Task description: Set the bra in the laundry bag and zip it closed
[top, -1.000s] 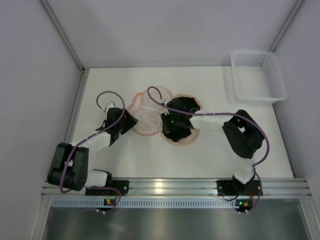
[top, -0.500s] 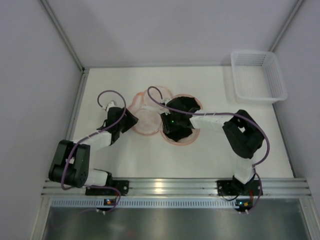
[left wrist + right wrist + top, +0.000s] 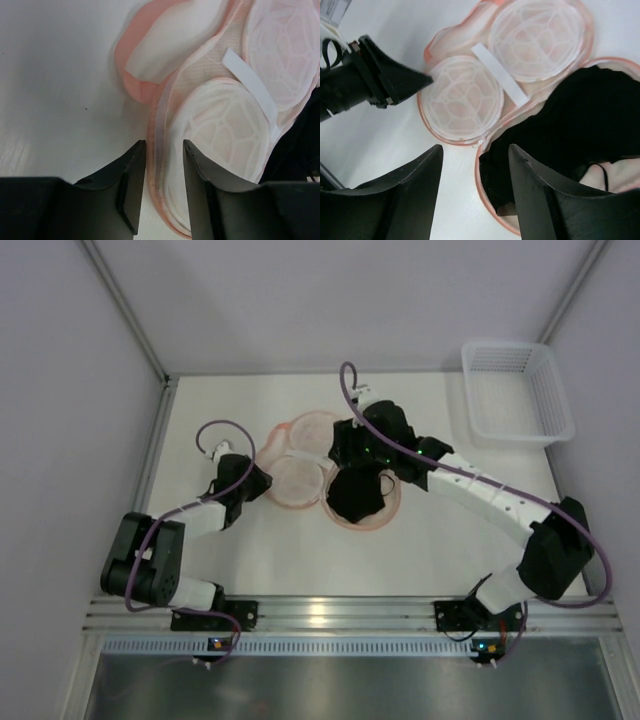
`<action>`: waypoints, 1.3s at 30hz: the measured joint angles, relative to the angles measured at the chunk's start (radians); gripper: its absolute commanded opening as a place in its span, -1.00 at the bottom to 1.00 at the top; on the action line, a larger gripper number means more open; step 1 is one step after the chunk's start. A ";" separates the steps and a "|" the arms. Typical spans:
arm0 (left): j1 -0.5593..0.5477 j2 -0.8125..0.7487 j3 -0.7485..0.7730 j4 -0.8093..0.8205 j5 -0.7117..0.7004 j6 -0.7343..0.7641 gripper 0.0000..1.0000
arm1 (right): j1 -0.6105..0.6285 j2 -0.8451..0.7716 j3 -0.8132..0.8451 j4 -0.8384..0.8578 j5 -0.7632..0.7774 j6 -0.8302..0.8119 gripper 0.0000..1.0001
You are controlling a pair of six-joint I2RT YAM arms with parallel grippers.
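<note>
White plastic mesh basket (image 3: 556, 390) sits upright at the far right corner of the white table (image 3: 250, 560). Pale walls on three sides. Metal rail (image 3: 330, 615) runs along the near edge.

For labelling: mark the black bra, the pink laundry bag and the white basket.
black fabric bra (image 3: 585, 120): right wrist view, mid-fabric.
orange-pink soft laundry bag (image 3: 462, 97): right wrist view, pale half.
white plastic mesh basket (image 3: 510, 400): top view, floor.

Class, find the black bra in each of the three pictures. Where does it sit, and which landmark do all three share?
Top view: the bra is at the centre, in the right half of the laundry bag.
Left wrist: the bra is at the right edge, partly cut off.
Right wrist: the bra is right of centre.
Shared landmark: the pale round half beside it.
</note>
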 measured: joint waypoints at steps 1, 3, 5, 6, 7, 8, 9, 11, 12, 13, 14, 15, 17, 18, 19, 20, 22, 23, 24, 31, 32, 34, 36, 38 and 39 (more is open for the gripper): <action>-0.001 0.007 -0.003 0.016 -0.006 0.002 -0.38 | -0.012 -0.029 -0.011 0.001 0.013 0.003 0.14; -0.003 0.017 -0.012 0.051 -0.013 0.008 -0.56 | -0.059 -0.090 -0.058 0.009 0.035 0.015 0.14; -0.008 0.019 -0.022 0.082 -0.014 0.020 -0.82 | -0.123 -0.143 -0.121 -0.001 0.059 0.029 0.14; -0.011 0.019 -0.024 0.093 -0.016 0.029 -0.89 | -0.172 -0.169 -0.164 0.001 0.074 0.037 0.14; -0.014 0.017 -0.024 0.103 -0.019 0.041 -0.95 | -0.205 -0.188 -0.202 -0.004 0.092 0.046 0.14; -0.018 0.012 -0.025 0.109 -0.023 0.053 -0.98 | -0.234 -0.205 -0.238 -0.011 0.110 0.053 0.14; -0.022 0.000 -0.026 0.111 -0.031 0.069 -0.99 | -0.257 -0.218 -0.270 -0.015 0.124 0.058 0.14; -0.031 -0.046 -0.034 0.112 -0.040 0.109 -0.99 | -0.291 -0.244 -0.344 -0.024 0.142 0.078 0.13; -0.037 -0.076 -0.035 0.112 -0.045 0.134 -0.99 | -0.302 -0.256 -0.380 -0.024 0.146 0.088 0.13; -0.045 -0.108 -0.035 0.115 -0.054 0.166 -0.99 | -0.308 -0.265 -0.412 -0.025 0.151 0.098 0.13; -0.056 -0.145 -0.035 0.118 -0.061 0.204 -0.98 | -0.310 -0.270 -0.443 -0.025 0.155 0.107 0.13; -0.071 -0.178 -0.035 0.124 -0.069 0.244 -0.98 | -0.313 -0.270 -0.465 -0.024 0.158 0.116 0.13; -0.118 -0.238 -0.033 0.142 -0.090 0.327 -0.98 | -0.314 -0.270 -0.502 -0.020 0.159 0.135 0.13; -0.134 -0.249 -0.031 0.147 -0.095 0.348 -0.98 | -0.315 -0.270 -0.521 -0.008 0.159 0.144 0.13; -0.166 -0.258 -0.027 0.150 -0.114 0.385 -0.98 | -0.315 -0.268 -0.536 0.008 0.154 0.153 0.12; -0.201 -0.260 -0.022 0.154 -0.127 0.418 -0.98 | -0.316 -0.265 -0.549 0.020 0.151 0.161 0.11; -0.288 -0.254 -0.014 0.156 -0.168 0.483 -0.98 | -0.319 -0.255 -0.568 0.048 0.144 0.174 0.12; -0.332 -0.250 -0.013 0.158 -0.189 0.510 -0.98 | -0.320 -0.248 -0.577 0.068 0.142 0.179 0.12; -0.377 -0.244 -0.011 0.162 -0.206 0.541 -0.98 | -0.322 -0.240 -0.587 0.083 0.141 0.183 0.12; -0.670 -0.195 0.025 0.157 -0.373 0.757 -0.99 | -0.330 -0.206 -0.656 0.178 0.137 0.210 0.02; -0.706 -0.190 0.038 0.156 -0.392 0.780 -0.99 | -0.331 -0.200 -0.666 0.193 0.137 0.213 0.00; -0.753 -0.185 0.059 0.159 -0.418 0.810 -0.99 | -0.333 -0.179 -0.687 0.220 0.133 0.220 -0.03; -0.775 -0.181 0.076 0.168 -0.446 0.829 -1.00 | -0.334 -0.166 -0.700 0.254 0.131 0.226 -0.03; -0.781 -0.174 0.085 0.178 -0.489 0.836 -0.99 | -0.334 -0.166 -0.700 0.268 0.126 0.227 0.00; -0.781 -0.171 0.086 0.182 -0.513 0.837 -0.99 | -0.334 -0.167 -0.700 0.268 0.125 0.226 0.01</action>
